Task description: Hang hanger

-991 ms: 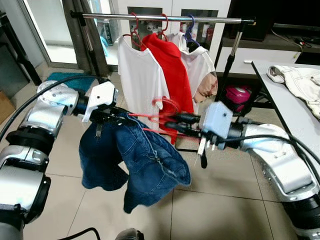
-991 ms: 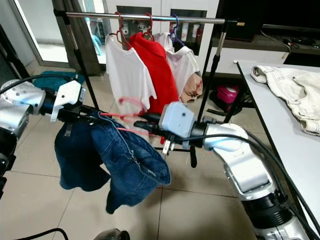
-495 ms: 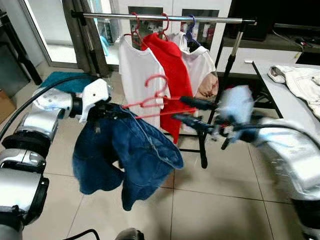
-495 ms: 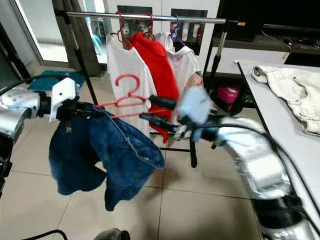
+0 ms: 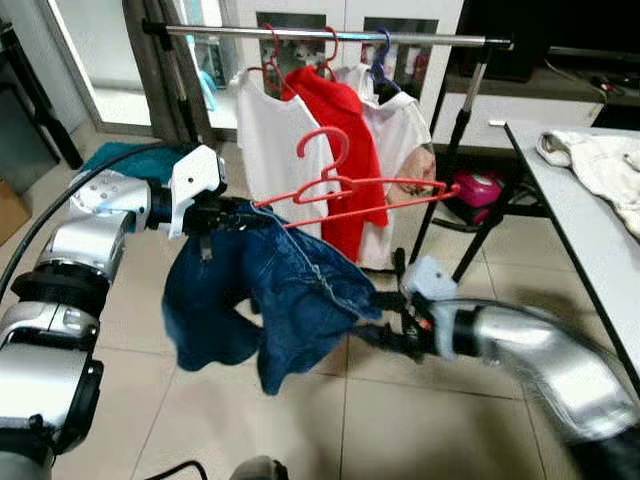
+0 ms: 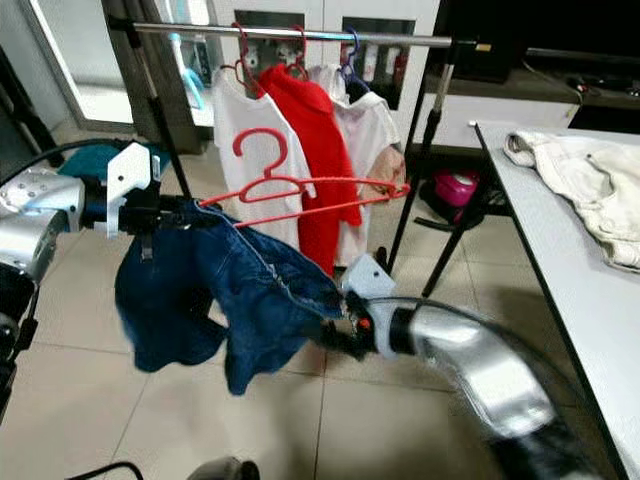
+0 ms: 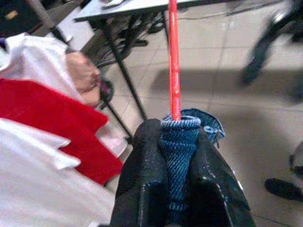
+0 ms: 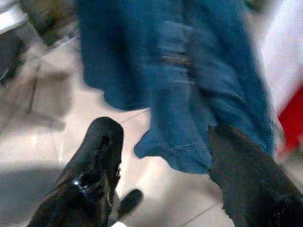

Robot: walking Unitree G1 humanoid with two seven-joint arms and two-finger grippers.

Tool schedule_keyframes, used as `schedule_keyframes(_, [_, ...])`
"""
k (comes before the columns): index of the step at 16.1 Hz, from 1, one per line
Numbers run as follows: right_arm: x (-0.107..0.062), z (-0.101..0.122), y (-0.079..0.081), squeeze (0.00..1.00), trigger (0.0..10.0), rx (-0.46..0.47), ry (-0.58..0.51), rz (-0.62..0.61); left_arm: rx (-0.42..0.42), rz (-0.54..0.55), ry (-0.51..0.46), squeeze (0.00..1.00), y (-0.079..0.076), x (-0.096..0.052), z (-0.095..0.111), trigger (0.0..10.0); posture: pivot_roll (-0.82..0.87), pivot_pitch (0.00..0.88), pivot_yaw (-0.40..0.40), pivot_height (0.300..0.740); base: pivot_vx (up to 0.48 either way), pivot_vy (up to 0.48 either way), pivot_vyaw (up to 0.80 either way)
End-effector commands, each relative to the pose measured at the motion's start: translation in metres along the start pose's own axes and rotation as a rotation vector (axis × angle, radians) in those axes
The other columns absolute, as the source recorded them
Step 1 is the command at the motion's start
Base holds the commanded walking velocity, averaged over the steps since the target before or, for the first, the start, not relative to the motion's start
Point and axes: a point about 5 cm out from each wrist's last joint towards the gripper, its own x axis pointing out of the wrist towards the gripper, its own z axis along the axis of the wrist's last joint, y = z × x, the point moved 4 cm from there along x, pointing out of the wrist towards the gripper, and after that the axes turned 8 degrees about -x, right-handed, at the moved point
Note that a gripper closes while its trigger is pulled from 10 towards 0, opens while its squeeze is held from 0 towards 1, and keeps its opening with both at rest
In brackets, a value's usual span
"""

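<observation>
Now the left pincer (image 5: 232,214) is holding one end of the red hanger (image 5: 350,190), and its two fingers are clamped together on the hanger bar and on the waistband of the blue jeans (image 5: 270,295) that is folded over it. The hanger is standing almost level in the air in front of the clothes rail (image 5: 330,36), lower than the rail, with its hook pointing up and not yet over the bar. The jeans are hanging down from the left half of the hanger.

The right pincer (image 8: 161,161) is low, just beside the loose end of the jeans' waistband, and its fingers are standing apart with nothing between them.

I judge that the step in hand is bringing the right pincer down to the loose end of the waistband. The next move is calling for gripping that end with the right pincer and pulling it toward the free end of the hanger, while the hanger is being held by one end only and may tilt.

The left wrist view is showing the grip closely: denim pressed between the black fingers (image 7: 142,189), the red bar going straight out. The head views are showing the rail, the shirts and a pale garment (image 6: 585,190) on the worktop (image 6: 560,270). The right wrist view is blurred.
</observation>
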Motion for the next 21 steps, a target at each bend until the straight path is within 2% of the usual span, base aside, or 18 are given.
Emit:
schedule_keyframes(1, [0.005, -0.012, -0.015, 1.00, 10.0, 0.092, 0.036, -0.091, 0.029, -0.021, -0.037, 0.00, -0.002, 0.001, 0.012, 0.0, -0.09, 0.000, 0.053, 0.740, 0.000, 0.000, 0.00])
schedule_keyframes(5, [0.012, -0.045, -0.041, 1.00, 10.0, 0.249, 0.120, -0.241, 0.045, -0.030, -0.020, 0.00, -0.002, -0.003, 0.016, 0.0, -0.08, 0.000, 0.050, 0.740, 0.000, 0.000, 0.00])
schedule_keyframes(7, [0.013, -0.054, -0.048, 1.00, 10.0, 0.277, 0.143, -0.288, 0.050, -0.048, -0.048, 0.00, -0.003, -0.004, 0.026, 0.0, -0.08, 0.000, 0.054, 0.740, 0.000, 0.000, 0.00])
schedule_keyframes(8, [0.016, -0.059, -0.051, 0.92, 10.0, 0.287, 0.164, -0.310, 0.049, -0.067, -0.070, 0.00, -0.006, -0.004, 0.032, 0.0, -0.08, 0.000, 0.054, 0.740, 0.000, 0.000, 0.00])
schedule_keyframes(9, [0.018, -0.072, -0.053, 0.00, 10.0, 0.303, 0.209, -0.336, 0.055, -0.093, -0.102, 0.00, -0.009, -0.004, 0.042, 0.0, -0.08, 0.000, 0.056, 0.740, 0.000, 0.000, 0.00])
schedule_keyframes(11, [0.019, -0.084, -0.054, 0.00, 10.0, 0.309, 0.251, -0.352, 0.056, -0.108, -0.115, 0.00, -0.010, -0.005, 0.047, 0.0, -0.07, 0.000, 0.055, 0.740, 0.000, 0.000, 0.00])
schedule_keyframes(12, [0.018, -0.098, -0.055, 0.00, 10.0, 0.343, 0.280, -0.385, 0.060, -0.110, -0.117, 0.00, -0.009, -0.007, 0.049, 0.0, -0.07, 0.000, 0.055, 0.740, 0.000, 0.000, 0.00])
schedule_keyframes(13, [0.018, -0.100, -0.056, 0.00, 10.0, 0.359, 0.281, -0.391, 0.060, -0.109, -0.117, 0.00, -0.009, -0.007, 0.049, 0.0, -0.07, 0.000, 0.056, 0.740, 0.000, 0.000, 0.00])
schedule_keyframes(14, [0.018, -0.104, -0.056, 0.00, 3.4, 0.374, 0.281, -0.398, 0.060, -0.105, -0.113, 0.00, -0.009, -0.008, 0.049, 0.0, -0.07, 0.000, 0.057, 0.740, 0.000, 0.000, 0.00])
schedule_keyframes(15, [0.018, -0.105, -0.056, 0.00, 0.0, 0.383, 0.278, -0.400, 0.058, -0.099, -0.109, 0.00, -0.008, -0.009, 0.049, 0.0, -0.07, 0.000, 0.057, 0.740, 0.000, 0.000, 0.00])
schedule_keyframes(21, [0.010, -0.116, -0.063, 0.00, 0.0, 0.433, 0.244, -0.435, 0.045, -0.043, -0.069, 0.00, -0.001, -0.021, 0.043, 0.0, -0.07, 0.000, 0.062, 0.740, 0.000, 0.000, 0.00])
